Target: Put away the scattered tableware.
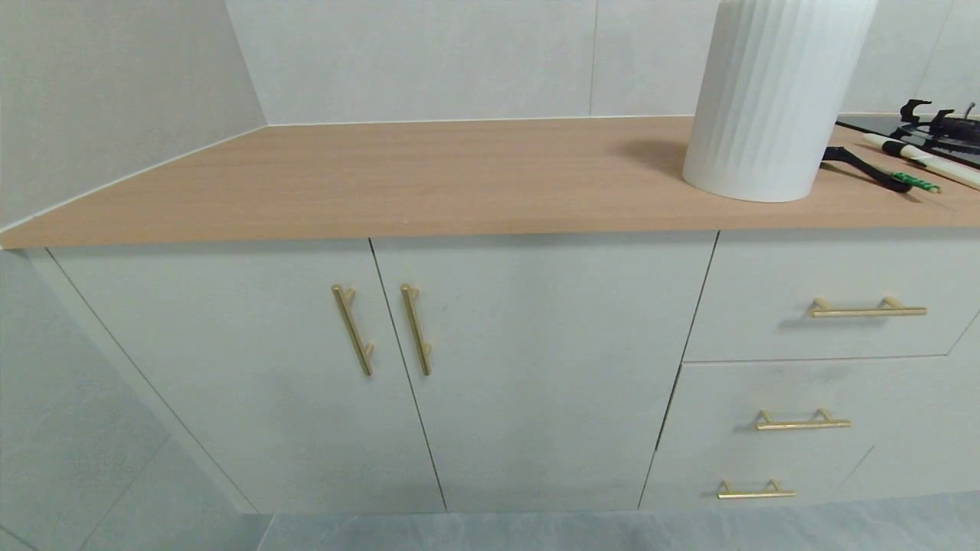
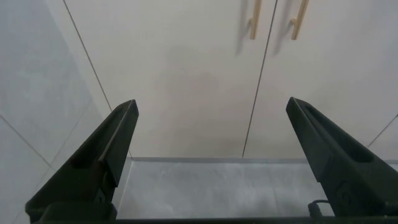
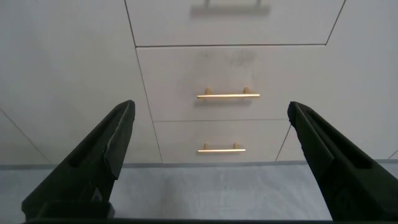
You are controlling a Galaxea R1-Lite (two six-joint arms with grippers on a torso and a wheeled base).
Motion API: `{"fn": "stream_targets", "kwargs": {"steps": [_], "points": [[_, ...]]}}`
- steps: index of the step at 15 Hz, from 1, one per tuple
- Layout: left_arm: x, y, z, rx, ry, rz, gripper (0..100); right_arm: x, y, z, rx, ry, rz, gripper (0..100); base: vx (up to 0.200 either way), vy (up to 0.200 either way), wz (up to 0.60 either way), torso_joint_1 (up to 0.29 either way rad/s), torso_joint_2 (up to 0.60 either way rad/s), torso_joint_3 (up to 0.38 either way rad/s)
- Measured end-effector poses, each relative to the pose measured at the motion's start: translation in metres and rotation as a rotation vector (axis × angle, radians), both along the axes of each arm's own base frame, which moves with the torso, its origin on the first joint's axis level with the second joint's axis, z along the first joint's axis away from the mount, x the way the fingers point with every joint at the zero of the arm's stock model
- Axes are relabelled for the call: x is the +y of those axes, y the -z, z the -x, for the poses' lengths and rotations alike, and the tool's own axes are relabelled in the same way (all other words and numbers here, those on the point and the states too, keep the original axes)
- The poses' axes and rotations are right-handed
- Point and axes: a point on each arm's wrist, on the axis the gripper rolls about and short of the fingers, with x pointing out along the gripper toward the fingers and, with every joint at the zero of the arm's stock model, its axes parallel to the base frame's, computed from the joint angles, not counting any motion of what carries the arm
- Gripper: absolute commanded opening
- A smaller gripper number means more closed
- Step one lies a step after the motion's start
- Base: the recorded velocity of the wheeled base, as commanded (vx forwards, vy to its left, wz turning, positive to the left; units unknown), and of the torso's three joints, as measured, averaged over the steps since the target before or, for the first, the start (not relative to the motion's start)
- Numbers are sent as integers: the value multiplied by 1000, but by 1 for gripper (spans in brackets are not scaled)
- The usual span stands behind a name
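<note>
Left claw [image 2: 210,104] and right claw [image 3: 210,106] were spread wide; I saw long black and white tableware [image 1: 869,170] slanting down to the right, nearer my right claw.

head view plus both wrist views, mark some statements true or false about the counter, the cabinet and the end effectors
1. The tall white ribbed container stands upright on the wooden countertop. True.
2. The two pale cabinet doors with vertical gold bar handles are shut. True.
3. The left end effector is shut on a spoon. False: its fingers are spread wide with nothing between them.
4. The black-handled and white-handled utensils lie on the robot's left of the container. False: they lie on its right.
5. The right end effector faces the two doors. False: it faces the drawers with horizontal gold handles.
</note>
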Motion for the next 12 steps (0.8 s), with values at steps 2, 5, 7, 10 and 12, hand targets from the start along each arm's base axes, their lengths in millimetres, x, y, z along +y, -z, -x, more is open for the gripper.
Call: {"fn": "stream_targets", "kwargs": {"steps": [2,5,7,10,12], "points": [[0,0,0,0,0,0,100,0,0,0,0,0,0,100,0,0,0,0,0,0],[0,0,0,0,0,-1,100,0,0,0,0,0,0,100,0,-67,0,1,-1,1],[0,0,0,0,0,-1,100,0,0,0,0,0,0,100,0,-200,0,0,0,0],[0,0,0,0,0,-1,100,0,0,0,0,-1,0,100,0,-200,0,1,2,2],[0,0,0,0,1,-1,100,0,0,0,0,0,0,100,0,-200,0,7,7,2]]}}
